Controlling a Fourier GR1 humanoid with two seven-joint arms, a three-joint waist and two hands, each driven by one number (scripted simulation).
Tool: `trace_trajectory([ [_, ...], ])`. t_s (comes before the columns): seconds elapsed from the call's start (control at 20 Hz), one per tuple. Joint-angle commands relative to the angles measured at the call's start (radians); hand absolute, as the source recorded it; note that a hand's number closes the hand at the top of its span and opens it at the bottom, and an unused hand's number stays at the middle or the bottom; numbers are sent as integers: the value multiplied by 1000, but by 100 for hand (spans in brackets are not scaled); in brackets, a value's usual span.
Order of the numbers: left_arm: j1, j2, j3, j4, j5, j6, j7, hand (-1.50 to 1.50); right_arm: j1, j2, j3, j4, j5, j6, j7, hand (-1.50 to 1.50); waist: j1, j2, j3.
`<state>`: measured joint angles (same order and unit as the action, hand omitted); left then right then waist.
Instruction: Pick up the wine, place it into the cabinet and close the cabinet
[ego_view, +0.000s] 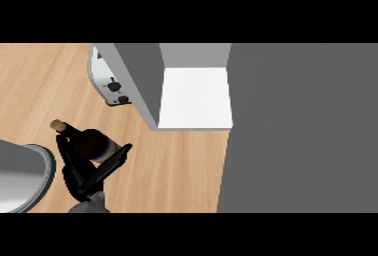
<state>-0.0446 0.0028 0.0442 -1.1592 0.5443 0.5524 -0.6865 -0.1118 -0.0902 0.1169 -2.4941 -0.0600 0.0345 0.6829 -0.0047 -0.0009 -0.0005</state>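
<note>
The wine bottle sits inside the open left hand, the only hand in view. Its dark body is between the fingers on one side and the thumb on the other, and its cork-topped neck pokes out beyond the fingertips toward the upper left. The fingers are still open around the bottle. Whether its base is touching the wooden worktop or is just above it cannot be told from this steep angle.

Well off to the right of the fingers and farther from the robot stands the cabinet, its white shelf exposed; the broad grey panel beyond it looks like the open door. A toaster stands up past the fingertips, just left of the cabinet wall. A grey rounded pot or pan lies close on the fingers' left.

Risks, as I judge them: the bottle could clip the cabinet's near wall on the way in, if it is carried tilted with the neck leading sideways; or it could tip on the shelf if let go off upright.

Count: one bottle, one cabinet, one toaster, one grey vessel, one hand showing.
</note>
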Motion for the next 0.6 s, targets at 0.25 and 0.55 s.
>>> trace_trajectory([
  [0.25, -108, -2, -19, 175, -9, -112, -69, 150, 100, 21, 11, -101, -30, 24, -33, -150, -6, 1, 0],
  [0.55, -142, 49, -80, 141, -144, 33, 18, 150, 43, -5, -45, -97, -76, 22, 4, -150, -7, 0, 1],
])
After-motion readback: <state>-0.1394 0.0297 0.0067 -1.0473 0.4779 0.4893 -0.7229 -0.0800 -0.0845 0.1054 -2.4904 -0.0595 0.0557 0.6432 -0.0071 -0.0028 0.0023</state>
